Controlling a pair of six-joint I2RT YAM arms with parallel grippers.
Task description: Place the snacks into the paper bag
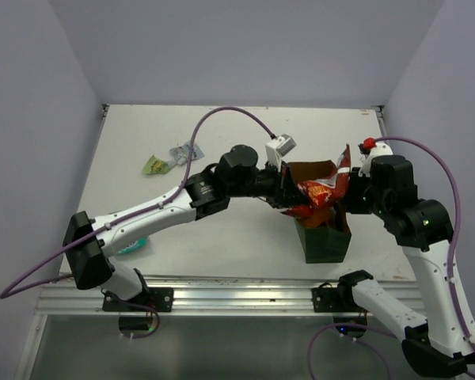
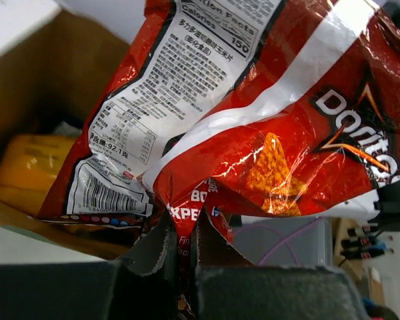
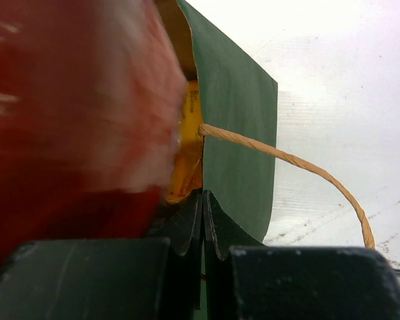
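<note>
The dark green paper bag [image 1: 326, 241] stands upright at centre right, its brown inside showing. My left gripper [image 1: 289, 192] is shut on the edge of a red-and-white Doritos packet [image 1: 321, 192] and holds it over the bag's mouth; the left wrist view shows the packet [image 2: 267, 120] pinched between the jaws. An orange-yellow packet [image 2: 27, 170] lies inside the bag. My right gripper [image 3: 203, 200] is shut on the bag's right wall [image 3: 237, 133], with a tan handle [image 3: 300, 163] looping beside it. A light green packet [image 1: 154, 165] and a pale blue-silver packet [image 1: 186, 151] lie at far left.
A teal packet [image 1: 132, 246] lies partly under my left arm near the front edge. The aluminium rail [image 1: 237, 297] runs along the table's near edge. Grey walls close in the table at back and sides.
</note>
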